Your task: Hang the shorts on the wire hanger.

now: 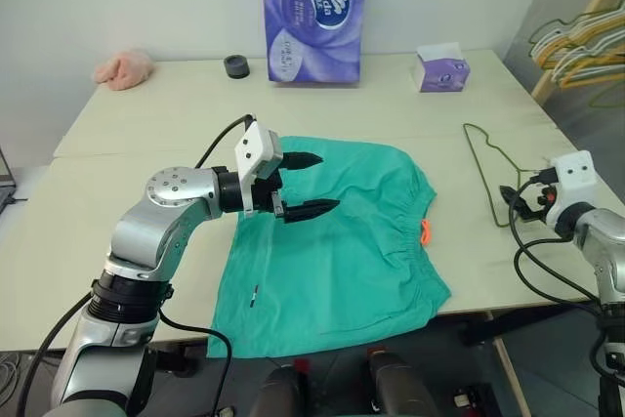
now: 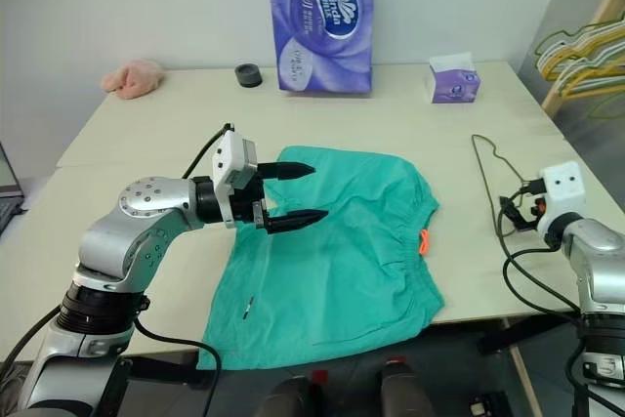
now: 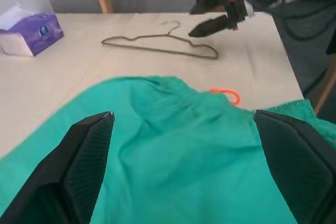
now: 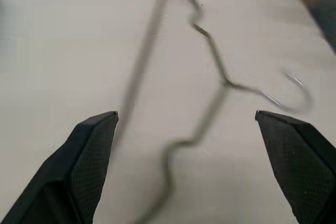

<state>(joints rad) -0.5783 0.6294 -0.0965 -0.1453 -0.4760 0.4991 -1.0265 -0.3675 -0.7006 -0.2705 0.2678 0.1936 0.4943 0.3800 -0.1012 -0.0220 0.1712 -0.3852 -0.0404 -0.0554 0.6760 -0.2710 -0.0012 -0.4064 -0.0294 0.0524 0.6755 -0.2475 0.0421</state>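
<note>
We see the shorts (image 1: pixel 337 246) spread flat near the bench's (image 1: pixel 146 124) front edge, hem hanging slightly over it, waistband toward the right edge. The wire hanger (image 1: pixel 485 171) lies flat beside the waistband, near the right edge, apart from the fabric. Our left gripper (image 1: pixel 308 185) hovers above the shorts, jaws released and empty. Our right gripper (image 3: pixel 212 14) sits by the hanger, jaws released, grasping nothing.
</note>
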